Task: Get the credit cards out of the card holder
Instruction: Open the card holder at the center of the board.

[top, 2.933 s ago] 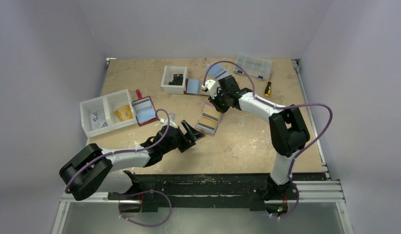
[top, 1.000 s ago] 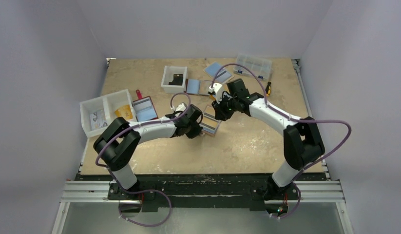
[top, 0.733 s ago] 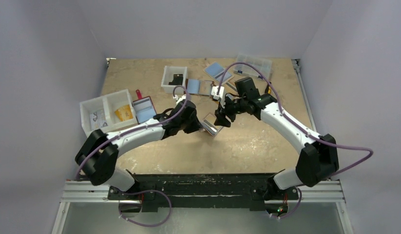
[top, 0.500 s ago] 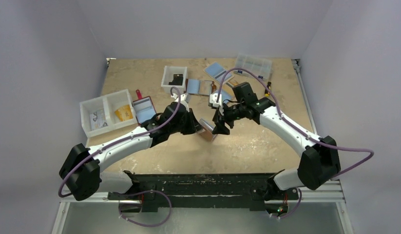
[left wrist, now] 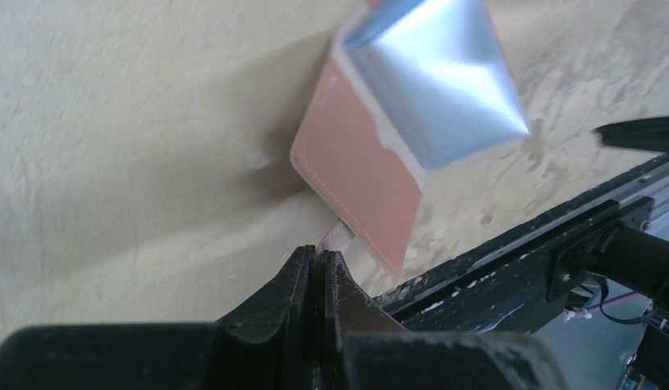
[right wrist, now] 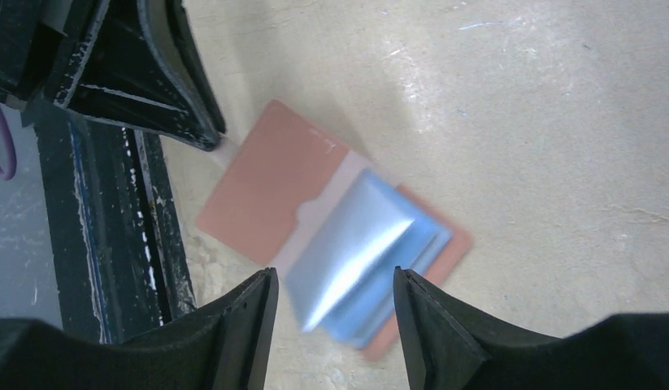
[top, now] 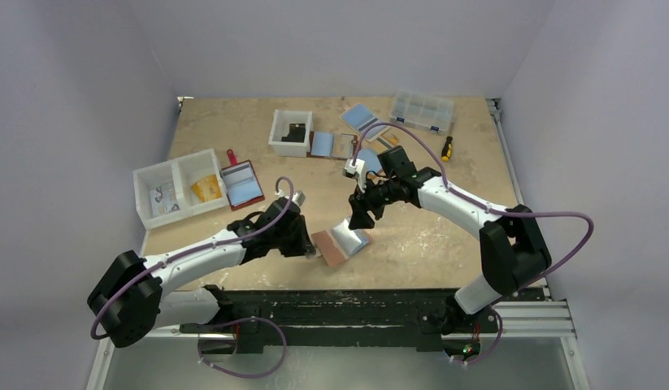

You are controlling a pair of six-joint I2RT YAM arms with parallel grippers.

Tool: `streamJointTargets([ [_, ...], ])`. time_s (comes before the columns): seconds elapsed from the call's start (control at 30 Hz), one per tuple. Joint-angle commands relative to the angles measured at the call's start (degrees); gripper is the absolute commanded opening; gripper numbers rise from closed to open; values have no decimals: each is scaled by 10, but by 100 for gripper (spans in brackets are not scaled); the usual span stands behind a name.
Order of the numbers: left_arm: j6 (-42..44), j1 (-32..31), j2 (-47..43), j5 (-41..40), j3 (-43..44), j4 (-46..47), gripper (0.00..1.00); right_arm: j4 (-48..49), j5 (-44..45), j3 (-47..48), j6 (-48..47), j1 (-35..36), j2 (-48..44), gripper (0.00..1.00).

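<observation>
Two pincers: left pincer (left wrist: 319,258) clamped on the card holder (left wrist: 359,187), contact half-hidden; right pincer (right wrist: 332,286) apart.

The table (top: 233,130) is taken in from high above and behind the arm bases (top: 465,313), looking down and forward. The left wrist view is set low and close, slanted across the table, with the black rail (left wrist: 518,260) at lower right. The right wrist view is aimed steeply down from close above. The card holder (top: 329,248) (left wrist: 363,183) (right wrist: 262,199) and the rail are shared by all three.
</observation>
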Motion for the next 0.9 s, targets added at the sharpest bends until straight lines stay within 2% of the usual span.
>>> streamJointTargets([
  [0.0,-53,3,-26,-11,-34,-62,0,45,23,-7,49,0,11,60],
  [0.13,-79,4,-23,-19,-43,-72,0,53,27,-8,73,2,29,47],
  [0.2,-89,4,-15,-29,-38,-83,0,53,51,-10,74,6,33,36],
  [0.23,-94,5,-8,-36,-36,-91,1,54,60,-11,72,7,31,31],
  [0.3,-103,6,10,-44,-24,-118,11,54,67,-20,65,9,26,24],
  [0.47,-104,8,34,-90,37,-185,30,58,58,-60,35,21,-3,19],
  [0.63,-104,8,-29,-128,87,-195,54,22,37,-71,-35,63,-16,19],
  [0.87,-103,8,-123,-181,121,-230,68,-12,65,-30,-44,95,24,17],
])
